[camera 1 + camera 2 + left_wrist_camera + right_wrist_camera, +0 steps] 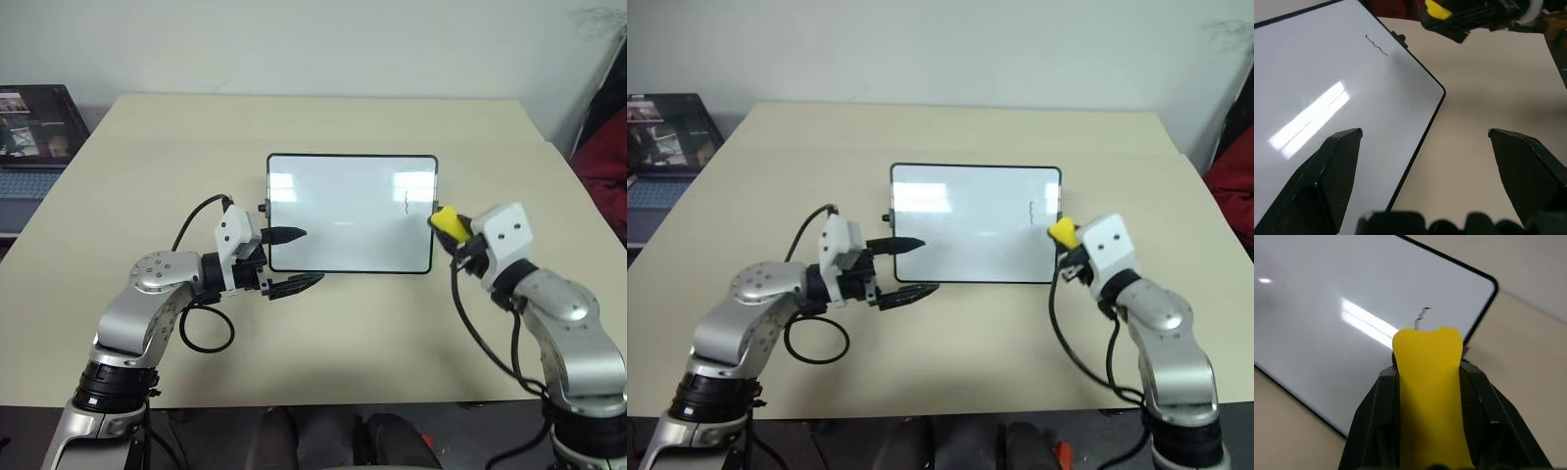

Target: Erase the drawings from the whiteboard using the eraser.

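Only 1 squiggle of the drawings [402,203] really readable, a thin black stroke near the right short edge of the whiteboard [351,212]; rest of the glossy white face mostly glare, nothing else clearly made out on it. In the right wrist view, lower end of that stroke hidden behind the eraser [1431,396], so only its top hook visible. Eraser's dark face not visible either, just the yellow sponge. Laptop [34,137] cut off by the frame, sitting past the table's far left corner. Whiteboard standing propped up around the middle of the table [323,352], a bit toward the right edge. Right gripper [453,235] clamped tight on the eraser, yellow block poking out between the 2 black fingers, hanging at the whiteboard's right short edge about midway along, just in front of the squiggle; touching the board or not, hard to say. Left gripper [299,260] spread wide, nothing in it, straddling the whiteboard's lower left corner: 1 finger [286,235] over the white face, the other over bare table just off the bottom edge.
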Available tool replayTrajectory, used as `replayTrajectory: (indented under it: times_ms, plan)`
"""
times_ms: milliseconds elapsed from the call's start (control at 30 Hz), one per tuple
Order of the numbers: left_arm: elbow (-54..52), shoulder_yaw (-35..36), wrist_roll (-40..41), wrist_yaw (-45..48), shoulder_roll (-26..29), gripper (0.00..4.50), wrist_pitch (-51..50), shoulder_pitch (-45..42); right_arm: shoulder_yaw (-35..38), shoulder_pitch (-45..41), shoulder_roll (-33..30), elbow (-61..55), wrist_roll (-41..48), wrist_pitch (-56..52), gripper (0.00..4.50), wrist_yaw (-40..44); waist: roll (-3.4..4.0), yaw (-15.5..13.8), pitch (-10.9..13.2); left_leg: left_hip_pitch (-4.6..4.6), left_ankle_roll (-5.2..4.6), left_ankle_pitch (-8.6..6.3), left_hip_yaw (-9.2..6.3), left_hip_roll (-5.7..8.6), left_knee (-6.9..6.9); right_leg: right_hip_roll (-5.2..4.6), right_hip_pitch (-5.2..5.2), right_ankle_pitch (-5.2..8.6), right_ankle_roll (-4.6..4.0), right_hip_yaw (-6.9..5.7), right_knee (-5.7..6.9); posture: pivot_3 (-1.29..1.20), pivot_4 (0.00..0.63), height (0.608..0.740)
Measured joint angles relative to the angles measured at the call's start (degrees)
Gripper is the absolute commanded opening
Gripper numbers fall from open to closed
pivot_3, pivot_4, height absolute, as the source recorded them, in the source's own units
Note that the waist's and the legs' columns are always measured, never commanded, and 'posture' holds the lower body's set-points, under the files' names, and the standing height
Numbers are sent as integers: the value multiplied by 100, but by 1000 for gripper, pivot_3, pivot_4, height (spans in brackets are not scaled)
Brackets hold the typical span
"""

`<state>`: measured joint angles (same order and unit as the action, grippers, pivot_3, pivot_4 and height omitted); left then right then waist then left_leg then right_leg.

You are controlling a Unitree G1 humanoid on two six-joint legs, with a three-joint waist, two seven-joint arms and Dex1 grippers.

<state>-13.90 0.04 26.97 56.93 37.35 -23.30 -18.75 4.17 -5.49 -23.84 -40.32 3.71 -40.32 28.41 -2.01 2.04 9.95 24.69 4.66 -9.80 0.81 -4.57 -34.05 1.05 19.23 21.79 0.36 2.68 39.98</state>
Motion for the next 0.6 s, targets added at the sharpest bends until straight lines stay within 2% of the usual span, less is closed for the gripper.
replayTrajectory:
  times_ms: [100, 267, 600]
  plan:
    - [4, 51, -4, -141, 0, 4500, -14, 201, -484, 437, 47, -107, 16, 108, 1263, -32, 0, 9, 0, -1, 0, 0, -1, 2, -1, 1, 0, 3, 5, -1, 4, 0, 150, 740]
    - [6, 54, -9, -268, -16, 4500, -13, 212, -1058, 509, -126, -122, -120, 499, 1263, -54, -1, -25, 0, 2, -1, 0, -3, 12, -11, 0, -6, 9, 22, -5, 2, 0, 150, 740]
    - [7, 41, -16, -381, -59, 4500, -11, 55, -900, -130, -212, -30, 54, 608, 1263, 16, -2, -36, 0, 4, 0, 0, -7, 10, -11, 1, -6, 5, 15, -8, 0, 0, 150, 740]
